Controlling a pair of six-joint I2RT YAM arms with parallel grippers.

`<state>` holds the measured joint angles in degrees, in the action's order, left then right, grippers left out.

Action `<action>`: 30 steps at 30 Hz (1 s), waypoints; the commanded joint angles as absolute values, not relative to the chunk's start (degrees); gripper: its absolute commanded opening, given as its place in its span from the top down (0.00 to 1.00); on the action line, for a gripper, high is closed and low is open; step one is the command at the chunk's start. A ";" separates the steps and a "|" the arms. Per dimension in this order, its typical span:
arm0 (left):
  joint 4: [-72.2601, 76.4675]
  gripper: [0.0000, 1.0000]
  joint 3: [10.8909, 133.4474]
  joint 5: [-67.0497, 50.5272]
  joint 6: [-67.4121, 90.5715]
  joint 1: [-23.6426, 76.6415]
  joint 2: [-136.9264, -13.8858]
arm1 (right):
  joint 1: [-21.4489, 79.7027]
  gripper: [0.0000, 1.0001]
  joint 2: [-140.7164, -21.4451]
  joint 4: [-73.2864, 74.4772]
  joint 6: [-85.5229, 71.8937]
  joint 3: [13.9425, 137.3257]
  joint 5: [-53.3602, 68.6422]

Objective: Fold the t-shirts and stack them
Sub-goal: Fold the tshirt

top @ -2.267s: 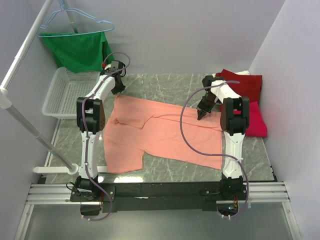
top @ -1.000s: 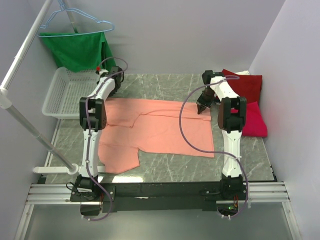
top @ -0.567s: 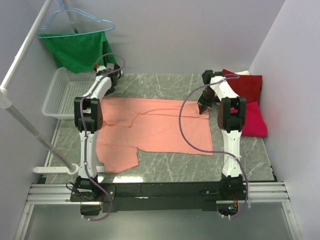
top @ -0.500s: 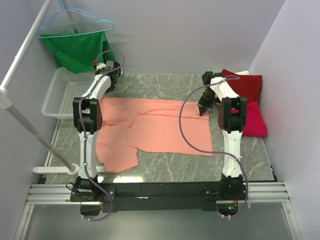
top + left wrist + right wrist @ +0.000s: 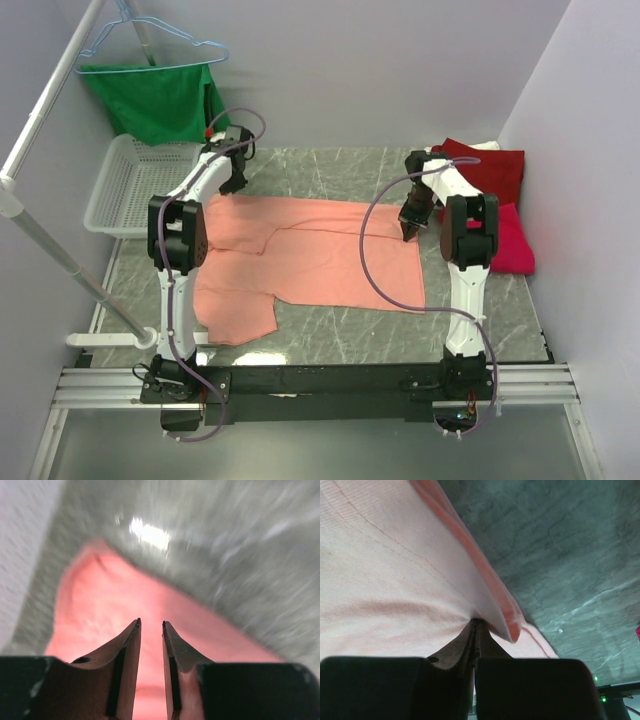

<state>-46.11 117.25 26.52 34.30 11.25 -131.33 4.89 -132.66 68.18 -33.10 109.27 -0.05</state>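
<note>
Salmon-pink t-shirt (image 5: 320, 250), grey-veined marble table (image 5: 320, 170)

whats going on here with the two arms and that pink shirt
Two robot arms are working on a salmon-pink t-shirt spread out on the table. The right claw is shut on the shirt's far right edge, pinching the cloth. The left claw hangs slightly open over the far left corner, holding nothing. A dark red t-shirt and a crimson-pink t-shirt lie at the table's right side.
</note>
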 commanded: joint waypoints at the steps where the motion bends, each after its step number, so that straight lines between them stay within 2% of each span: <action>1: -49.48 0.71 112.24 20.92 36.56 11.78 -128.23 | 4.92 0.99 -136.92 68.46 -33.22 114.07 -1.85; 8: -51.50 0.73 112.05 20.48 37.70 12.74 -131.65 | 4.75 0.99 -139.83 69.96 -34.01 118.73 -1.67; 17: -55.20 0.73 128.05 15.92 37.53 13.27 -143.25 | 1.59 0.99 -141.94 72.77 -35.07 127.26 -1.06; 21: -52.83 0.71 131.66 13.28 37.53 13.27 -146.07 | 0.26 0.99 -143.08 73.56 -35.07 130.25 -0.44; 30: -44.39 0.69 131.31 7.20 35.25 13.27 -144.94 | -2.20 0.98 -142.21 72.69 -33.31 133.16 -0.18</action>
<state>-49.19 130.65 11.55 36.56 12.95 -144.38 -1.72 -143.76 73.91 -34.37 131.04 0.73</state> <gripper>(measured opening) 0.308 0.022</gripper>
